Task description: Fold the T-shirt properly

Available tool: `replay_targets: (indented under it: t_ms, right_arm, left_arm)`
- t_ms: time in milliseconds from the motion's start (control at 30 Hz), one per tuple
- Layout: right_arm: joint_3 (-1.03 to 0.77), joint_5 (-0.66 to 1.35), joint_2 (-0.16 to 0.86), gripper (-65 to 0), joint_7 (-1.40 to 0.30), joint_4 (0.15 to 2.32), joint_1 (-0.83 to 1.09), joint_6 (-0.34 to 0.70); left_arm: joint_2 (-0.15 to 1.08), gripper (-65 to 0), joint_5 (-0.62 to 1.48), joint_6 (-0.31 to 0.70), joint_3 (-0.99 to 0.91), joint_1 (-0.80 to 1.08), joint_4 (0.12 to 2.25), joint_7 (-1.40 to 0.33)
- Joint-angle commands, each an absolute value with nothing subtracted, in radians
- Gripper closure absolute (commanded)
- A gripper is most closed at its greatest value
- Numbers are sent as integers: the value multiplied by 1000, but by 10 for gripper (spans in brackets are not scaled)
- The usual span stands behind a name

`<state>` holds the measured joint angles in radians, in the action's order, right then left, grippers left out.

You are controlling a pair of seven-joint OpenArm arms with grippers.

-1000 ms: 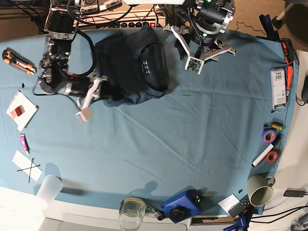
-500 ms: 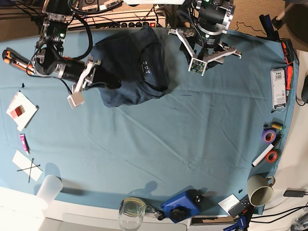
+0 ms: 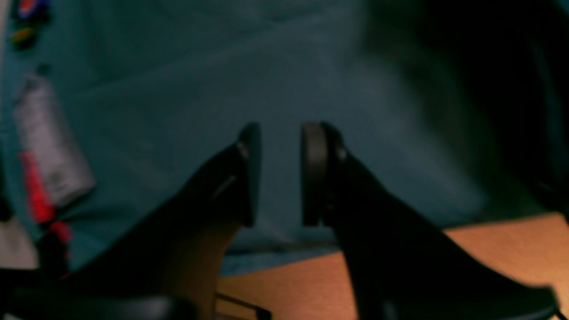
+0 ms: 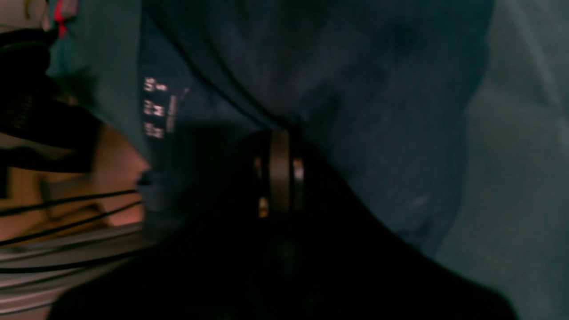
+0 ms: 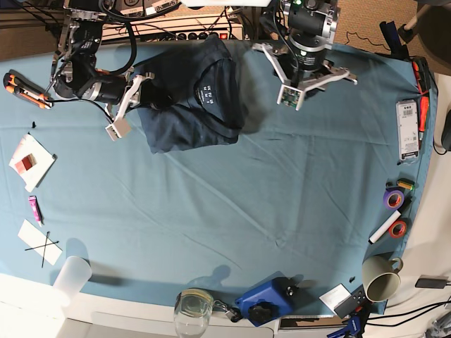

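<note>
The dark slate-blue T-shirt (image 5: 190,105) lies bunched at the back of the teal tablecloth (image 5: 246,197), its collar and white neck label (image 5: 209,94) facing up. My right gripper (image 5: 143,96) is at the shirt's left edge. In the right wrist view its pads (image 4: 280,178) are pressed together, with a fold of the T-shirt (image 4: 355,89) at their tip. My left gripper (image 5: 303,74) hovers to the right of the shirt, apart from it. In the left wrist view, that gripper (image 3: 280,173) has a narrow gap between its fingers, holding nothing, only tablecloth behind.
An orange box cutter (image 5: 21,88) and paper cards (image 5: 29,160) lie at the left. A remote (image 5: 407,130), tape rolls (image 5: 393,198) and a mug (image 5: 380,278) line the right edge. A glass (image 5: 194,306), a plastic cup (image 5: 70,274) and a blue device (image 5: 264,301) sit along the front.
My right gripper has moved toward the back of the table, and the shirt has shifted slightly to the left. The left gripper's fingers have narrowed.
</note>
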<state>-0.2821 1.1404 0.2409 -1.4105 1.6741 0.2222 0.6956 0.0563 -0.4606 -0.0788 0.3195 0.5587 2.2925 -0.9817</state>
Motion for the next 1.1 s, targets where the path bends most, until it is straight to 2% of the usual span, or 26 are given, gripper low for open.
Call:
replay_targets:
  t_ms: [0,100,267,433,533,633,900,1067]
  right_arm:
    - [-291,1199,263,0,-1396,1703,216,698]
    - [-326,1212,257,0,-1396,1782,217,698]
    - [-415,1192,259,0,-1396,1983,240,698]
    - [-514,1189,260,0,-1396,2115,369,698]
    - [-559,1189,260,0,-1396,2170,453,698]
    - [-588,1189,260,0,-1396,2201,533,698]
    - [-591,1183,259,0,-1396,2202,754,698]
    - [-590,1068,257,0,-1396,2192,870,698]
  left_arm:
    - [54,-99,-471,-83,322,559,2314,-960]
    - [54,0,-472,-83,322,546,2314,-979]
    - [76,0,-485,-83,322,546,2314,-994]
    - [139,0,-491,-92,233,552,2314,-1018]
    - [165,0,-359,-87,118,555,2314,-1026]
    - [173,0,-223,-41,8,573,2314,-1044]
    - [172,0,-15,51,-238,721,2314,-1058]
    - [173,0,97,62,-322,836,2314,-1056]
